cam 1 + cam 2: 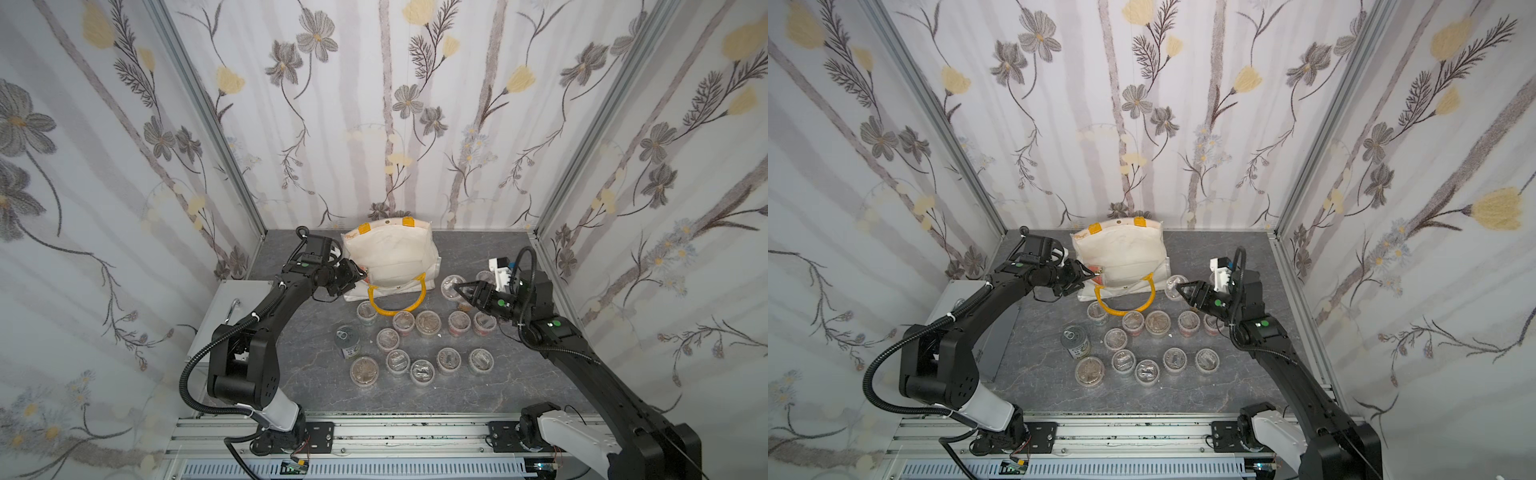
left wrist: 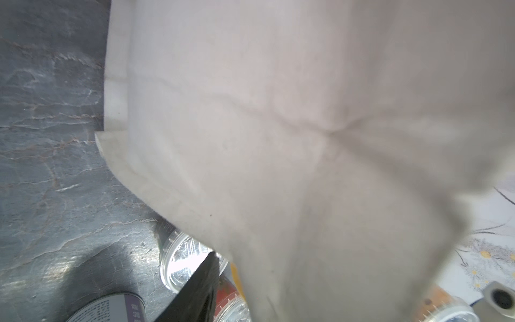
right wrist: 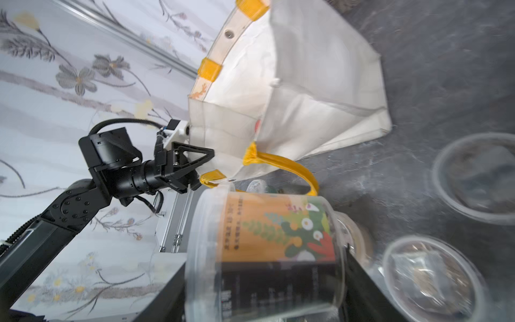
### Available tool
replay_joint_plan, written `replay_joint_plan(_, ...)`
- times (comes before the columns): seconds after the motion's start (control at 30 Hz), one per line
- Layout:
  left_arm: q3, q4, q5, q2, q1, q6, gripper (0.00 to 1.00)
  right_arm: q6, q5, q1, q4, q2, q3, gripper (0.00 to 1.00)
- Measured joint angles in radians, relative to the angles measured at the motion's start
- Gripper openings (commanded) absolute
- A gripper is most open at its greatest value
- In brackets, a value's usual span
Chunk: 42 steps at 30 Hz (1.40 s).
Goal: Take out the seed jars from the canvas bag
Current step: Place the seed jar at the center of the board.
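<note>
The cream canvas bag stands at the back of the table, its yellow handle drooping forward. My left gripper is at the bag's left rim, jaws spread open. In the left wrist view the bag's cloth fills the frame, and one black finger shows. My right gripper is shut on a seed jar with an orange label, held upright, right of the bag. Several seed jars stand on the table in front.
A silver pull-tab tin can stands left of the jars. A grey metal box lies at the table's left edge under my left arm. Papered walls enclose three sides. One more jar sits behind my right gripper.
</note>
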Motion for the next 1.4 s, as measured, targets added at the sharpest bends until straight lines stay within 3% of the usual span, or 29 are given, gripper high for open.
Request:
replay_joint_plan(0.23, -0.032, 0.016, -0.019, -0.048, 0.012, 0.004, 0.6, 0.084, -0.022, -0.335, -0.025, -0.364, -0.323, 0.56)
replay_joint_plan(0.37, -0.05, 0.014, -0.027, -0.069, 0.013, 0.007, 0.6, 0.105, -0.058, -0.478, -0.037, -0.404, -0.428, 0.56)
replay_joint_plan(0.53, -0.051, 0.006, -0.042, -0.093, 0.013, 0.031, 0.62, 0.108, -0.072, -0.572, -0.055, -0.368, -0.491, 0.57)
replay_joint_plan(0.83, -0.066, -0.009, -0.068, -0.124, 0.015, 0.068, 0.62, 0.045, -0.061, -0.611, -0.032, -0.252, -0.526, 0.61)
replay_joint_plan(1.27, -0.066, -0.042, -0.073, -0.126, 0.024, 0.123, 0.63, 0.024, -0.079, -0.615, 0.052, -0.138, -0.545, 0.83)
replay_joint_plan(1.4, -0.079, -0.046, -0.08, -0.135, 0.026, 0.138, 0.63, 0.026, -0.02, -0.615, 0.001, -0.161, -0.521, 0.87)
